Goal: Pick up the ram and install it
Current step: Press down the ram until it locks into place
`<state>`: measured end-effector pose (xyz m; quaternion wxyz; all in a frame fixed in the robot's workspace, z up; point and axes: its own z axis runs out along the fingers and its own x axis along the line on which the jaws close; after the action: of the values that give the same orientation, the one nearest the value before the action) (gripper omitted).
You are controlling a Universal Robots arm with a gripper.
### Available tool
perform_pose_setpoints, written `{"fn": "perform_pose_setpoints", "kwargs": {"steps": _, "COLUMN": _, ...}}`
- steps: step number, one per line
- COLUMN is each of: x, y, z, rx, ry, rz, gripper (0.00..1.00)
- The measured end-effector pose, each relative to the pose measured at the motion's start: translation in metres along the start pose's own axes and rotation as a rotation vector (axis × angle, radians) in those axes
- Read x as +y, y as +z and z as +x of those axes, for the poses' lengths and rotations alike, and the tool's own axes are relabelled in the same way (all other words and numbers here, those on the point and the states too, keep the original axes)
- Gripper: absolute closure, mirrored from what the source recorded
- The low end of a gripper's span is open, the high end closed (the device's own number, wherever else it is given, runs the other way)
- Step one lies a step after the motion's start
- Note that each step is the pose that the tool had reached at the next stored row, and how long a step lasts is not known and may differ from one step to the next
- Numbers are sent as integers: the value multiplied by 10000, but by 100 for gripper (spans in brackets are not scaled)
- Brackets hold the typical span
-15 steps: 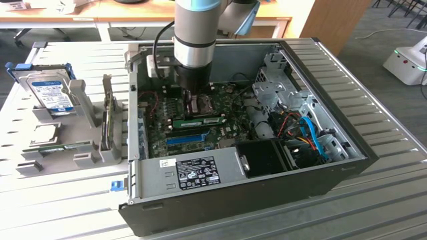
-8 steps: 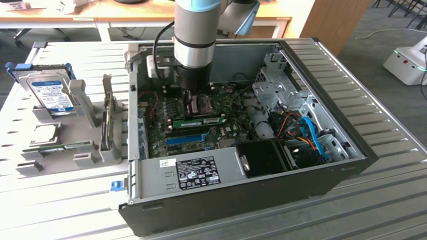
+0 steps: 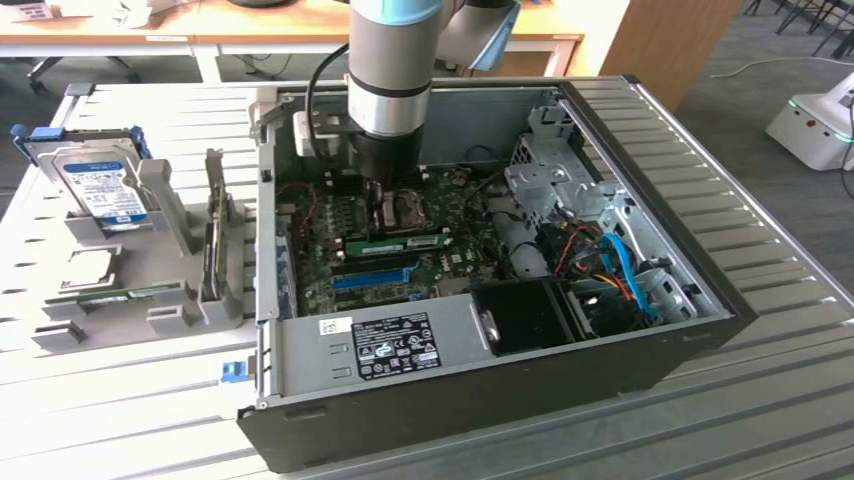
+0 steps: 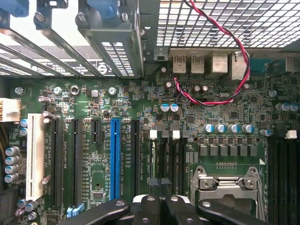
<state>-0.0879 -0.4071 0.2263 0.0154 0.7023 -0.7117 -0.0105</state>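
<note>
In the wrist view the pincer [image 4: 161,206], clenched and apparently empty, hangs just above the motherboard [image 4: 117,108] beside its memory slots, where the ram [image 3: 407,243] already lies seated near the long blue slot [image 3: 370,277], parallel to that slot.

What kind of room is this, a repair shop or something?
Probably a robotics lab or workshop: an opened computer case lies on a slatted table, wooden desks stand behind, and a hard drive waits in a holder.
</note>
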Motion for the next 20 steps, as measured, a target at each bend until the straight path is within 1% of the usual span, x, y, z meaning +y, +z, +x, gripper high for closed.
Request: {"fn": "perform_pose_setpoints", "kwargs": {"steps": 20, "x": 0, "y": 14, "z": 0, "rx": -1, "ry": 0, "rz": 0, "gripper": 90}}
